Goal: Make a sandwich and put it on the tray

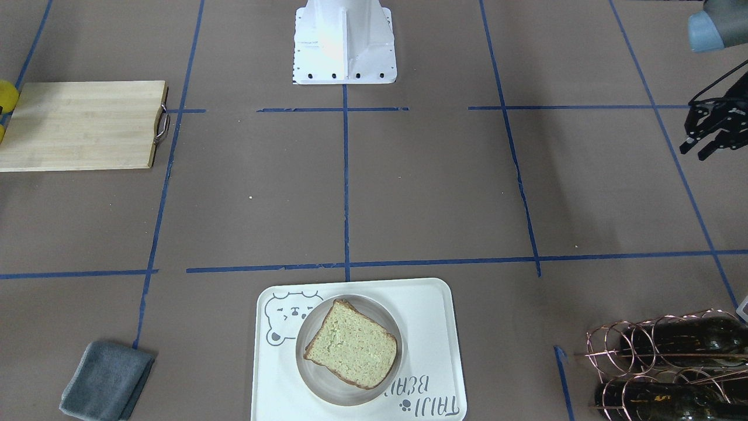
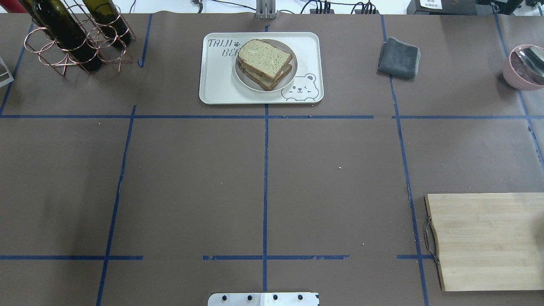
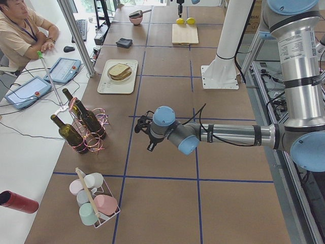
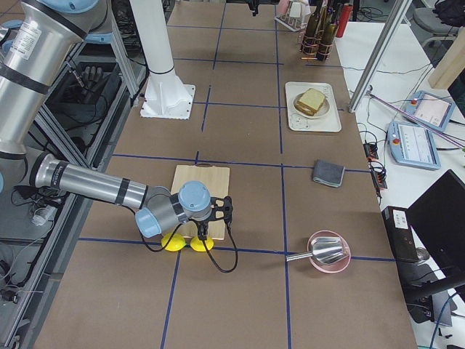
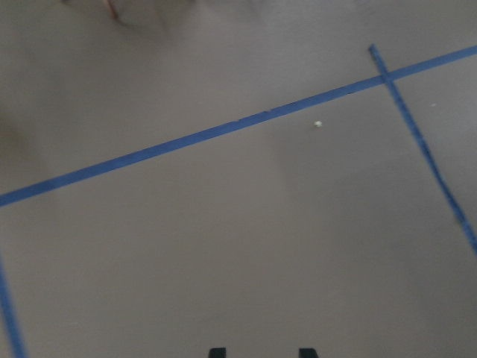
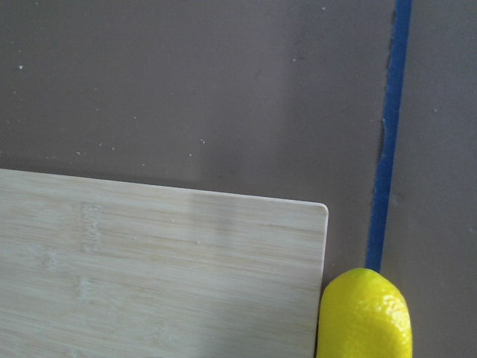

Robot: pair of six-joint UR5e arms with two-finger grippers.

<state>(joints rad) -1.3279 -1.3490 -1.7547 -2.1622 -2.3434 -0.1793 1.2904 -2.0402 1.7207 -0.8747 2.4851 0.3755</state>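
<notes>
The sandwich, two greenish-tan slices with dark crust, lies on a small round plate on the cream bear tray. It also shows in the overhead view on the tray; the filling between the slices barely shows. My left gripper is open and empty, far from the tray at the table's side; its two fingertips stand apart over bare brown paper. My right gripper hangs over the corner of the cutting board by the lemons; it is open.
A wooden cutting board with a metal handle lies on the right, a lemon at its corner. A grey cloth, a pink bowl with a spoon, a wire rack of wine bottles and a cup rack stand around the edges.
</notes>
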